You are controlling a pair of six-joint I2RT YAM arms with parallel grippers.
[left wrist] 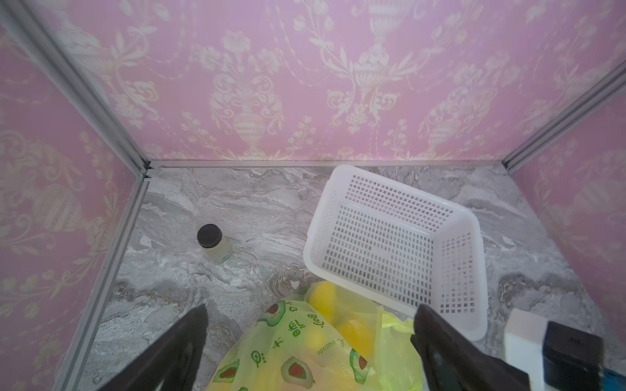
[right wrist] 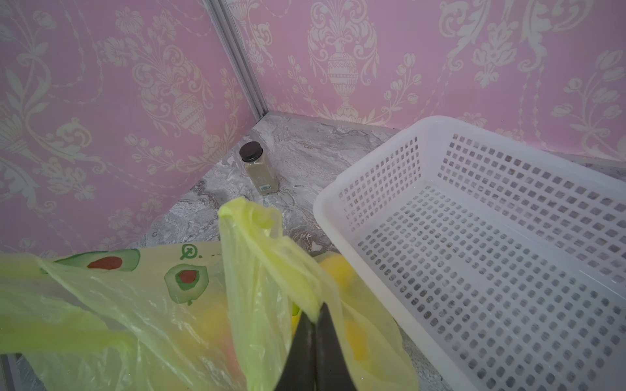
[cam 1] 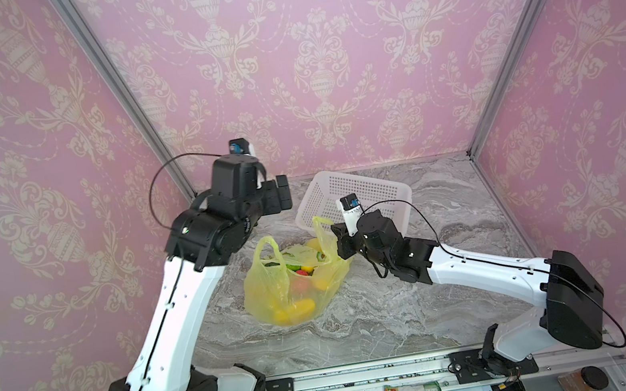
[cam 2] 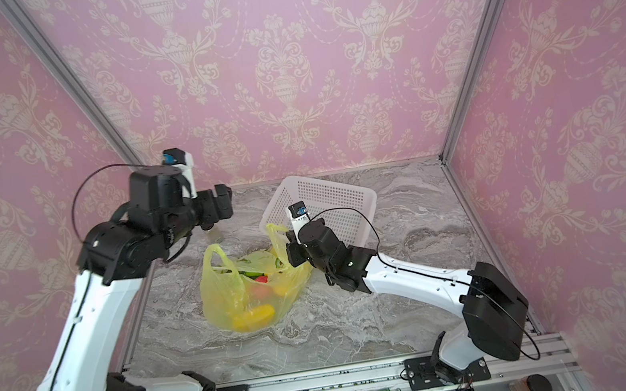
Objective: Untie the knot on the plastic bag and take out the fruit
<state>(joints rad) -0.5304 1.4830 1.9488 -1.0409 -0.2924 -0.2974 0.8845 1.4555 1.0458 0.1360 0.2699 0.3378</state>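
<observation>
Right wrist view shows the right gripper (right wrist: pixel 316 325) pressed together on a fold of the plastic bag (right wrist: pixel 135 304) below one handle loop (right wrist: pixel 250 237), probably to hold the mouth open. The left gripper (left wrist: pixel 311 306) hangs spread and empty above the bag, placed to reach in. The fruit (cam 1: pixel 295 310) lies inside, beside the white basket (cam 1: pixel 364 184); no knot shows.

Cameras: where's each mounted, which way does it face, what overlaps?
Both top views: high at the front, looking down and back at the plastic bag, white basket; left arm, right arm whole.
Left wrist: above the bag, facing the back wall; open left pincer frames it.
Right wrist: low beside the basket, facing the back-left corner; right pincer shut on the bag's handle.
Wrists share: jar, basket, bag.
</observation>
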